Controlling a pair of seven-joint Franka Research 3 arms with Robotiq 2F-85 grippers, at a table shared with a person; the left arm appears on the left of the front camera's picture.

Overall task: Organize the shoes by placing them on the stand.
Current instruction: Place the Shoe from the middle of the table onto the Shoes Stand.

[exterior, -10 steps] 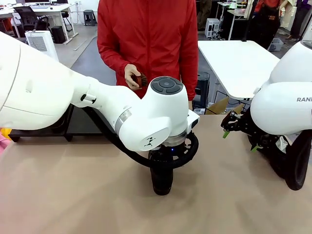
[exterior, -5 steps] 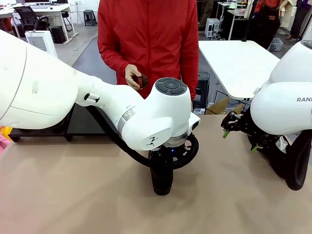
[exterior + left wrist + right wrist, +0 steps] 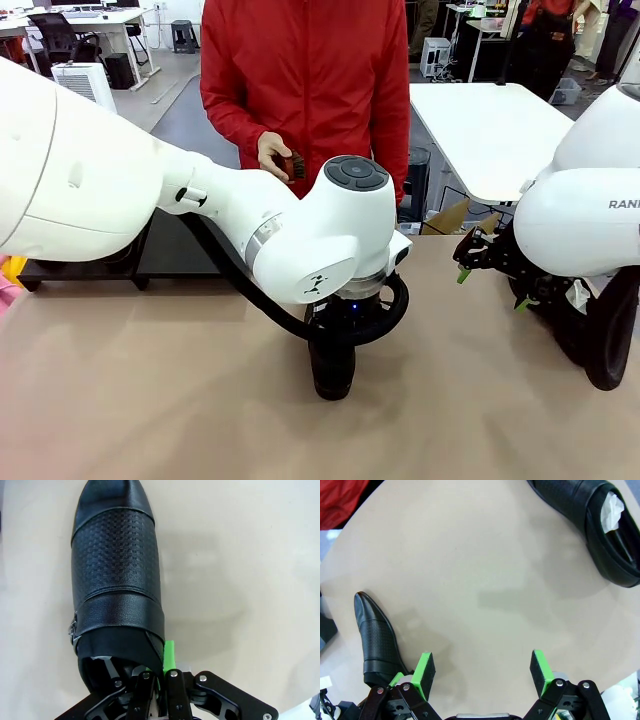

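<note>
In the left wrist view a black glossy shoe [image 3: 117,575] with a textured band lies on the tan table, toe pointing away. My left gripper [image 3: 164,672] is shut on the shoe's collar wall at the opening, one green pad [image 3: 170,652] outside it. From the front, this shoe [image 3: 332,375] stands under the left gripper [image 3: 335,335] at the table's middle. My right gripper [image 3: 481,672] hangs open above bare table, between one shoe [image 3: 375,640] and a paper-stuffed shoe [image 3: 600,525]. The black stand [image 3: 170,255] sits at the back left, mostly hidden by my left arm.
A person in a red jacket stands at the far side holding a small brown brush [image 3: 290,165]. The right gripper [image 3: 491,288] hovers at the right, with a black shoe [image 3: 605,350] under the right arm. A white table [image 3: 490,130] stands behind.
My left gripper has closed on the shoe's collar. The left arm has shifted slightly to the right. The right arm has not moved.
</note>
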